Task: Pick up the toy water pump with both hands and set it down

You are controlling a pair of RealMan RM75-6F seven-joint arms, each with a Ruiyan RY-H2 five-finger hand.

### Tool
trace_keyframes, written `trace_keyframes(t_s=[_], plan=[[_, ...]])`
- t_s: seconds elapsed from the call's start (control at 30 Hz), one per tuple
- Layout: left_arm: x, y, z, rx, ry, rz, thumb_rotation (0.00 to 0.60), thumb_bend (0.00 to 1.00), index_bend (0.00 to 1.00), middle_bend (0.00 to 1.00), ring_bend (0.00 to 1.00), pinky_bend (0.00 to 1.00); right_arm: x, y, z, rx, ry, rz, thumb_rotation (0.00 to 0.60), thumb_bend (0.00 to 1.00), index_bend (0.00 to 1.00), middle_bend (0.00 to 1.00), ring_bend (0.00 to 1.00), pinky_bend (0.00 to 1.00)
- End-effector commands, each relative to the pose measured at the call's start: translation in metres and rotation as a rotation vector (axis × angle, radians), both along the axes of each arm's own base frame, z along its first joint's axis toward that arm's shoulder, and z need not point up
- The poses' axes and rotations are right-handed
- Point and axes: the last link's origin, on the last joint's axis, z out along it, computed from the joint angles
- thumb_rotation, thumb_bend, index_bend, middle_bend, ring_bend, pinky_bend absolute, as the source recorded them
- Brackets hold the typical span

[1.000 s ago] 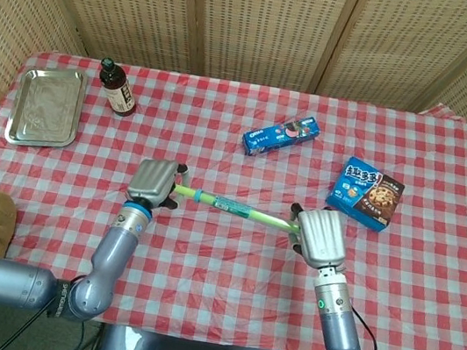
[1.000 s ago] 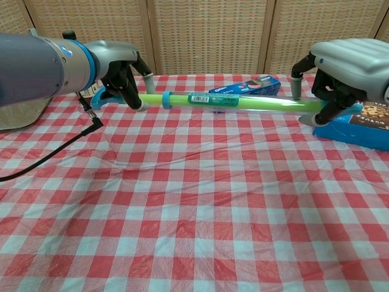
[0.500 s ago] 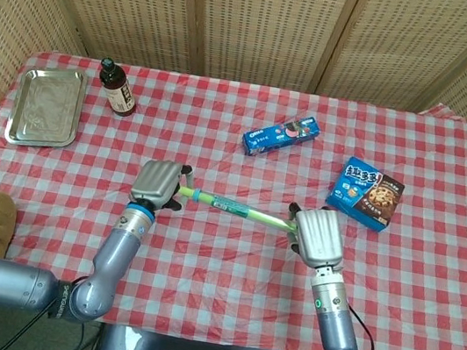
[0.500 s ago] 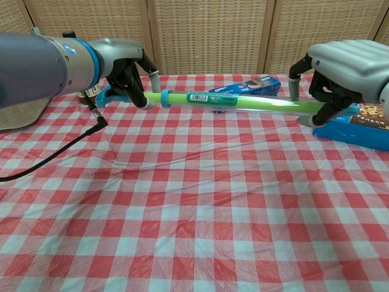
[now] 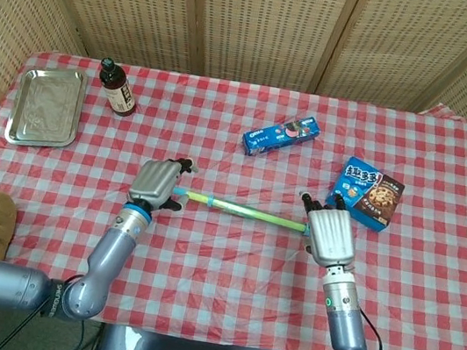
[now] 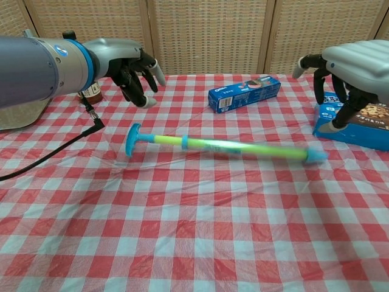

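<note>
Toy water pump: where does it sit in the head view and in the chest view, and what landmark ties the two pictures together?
Head view: the toy water pump lies mid-table between both hands, released.
Chest view: the toy water pump lies across the centre of the cloth, T-handle to the left.
Shared landmark: the blue cookie box, just beyond the pump.

The whole checked table [image 5: 230, 254] is seen from high above in the head view, looking steeply down. In the chest view the same table is seen from low and close, facing the wicker screen [image 6: 206, 33]. The middle of the table is shared by both.
</note>
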Motion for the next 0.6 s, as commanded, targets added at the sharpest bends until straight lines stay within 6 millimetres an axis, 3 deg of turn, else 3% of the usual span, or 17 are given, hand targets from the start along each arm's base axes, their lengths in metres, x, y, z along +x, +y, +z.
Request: trace_keyframes(t_s=[0.03,0.33,0.5,0.6], plan=[[-0.002,-0.001,0.000,-0.003,-0.011,-0.003,0.600,0.45,0.11,0.03,0.08,0.17,-0.004,0.000,0.001,0.012,0.000,-0.025,0.600,0.24,0.09,0.24,0.25,0.09],[-0.014,-0.006,0.006,0.008,-0.080,0.013,0.600,0.44,0.05,0.00,0.00,0.06,-0.018,0.003,0.011,-0.006,-0.003,-0.056,0.600,0.23,0.07,0.12,0.12,0.04],[-0.035,-0.021,0.025,0.050,-0.118,-0.034,0.600,0.42,0.00,0.00,0.00,0.00,-0.037,0.016,0.021,-0.014,-0.056,-0.063,0.600,0.23,0.05,0.02,0.01,0.00],[-0.057,-0.036,0.040,0.124,-0.077,-0.097,0.600,0.38,0.00,0.00,0.00,0.00,-0.051,0.027,0.030,-0.032,-0.103,-0.049,0.600,0.23,0.05,0.00,0.00,0.00]])
